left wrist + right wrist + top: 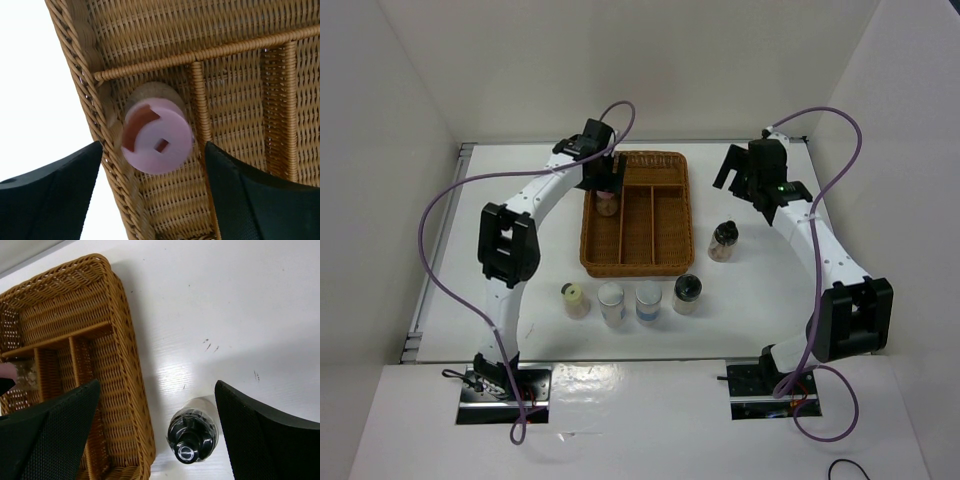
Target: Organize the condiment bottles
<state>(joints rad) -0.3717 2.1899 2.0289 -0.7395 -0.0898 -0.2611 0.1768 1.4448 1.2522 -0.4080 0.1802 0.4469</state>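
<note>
Left gripper [154,146]: jaws spread, clear of the pink jar [157,135] standing between them in the tray [240,75], left slot; likely just set there.
Right gripper [157,387]: jaws spread, black jar [192,434] beneath, between the fingers; likely the next pick.

You have the wicker tray [689,222] lying toward the far side of the white bench [770,300], with a crosswise compartment at its far end and three long ones running toward you. The pink-lidded jar [607,204] stands upright at the far end of the leftmost long compartment. The left pincer [607,185] hangs directly over it, and from up here you cannot tell how its jaws stand. The right pincer [738,175] hovers right of the tray's far corner. A black-lidded jar [723,240] stands alone just right of the tray. Near of the tray, four jars line up left to right: yellow-lidded jar [575,299], white-lidded jar [611,302], blue-labelled jar [648,301], second black-lidded jar [687,294].
</note>
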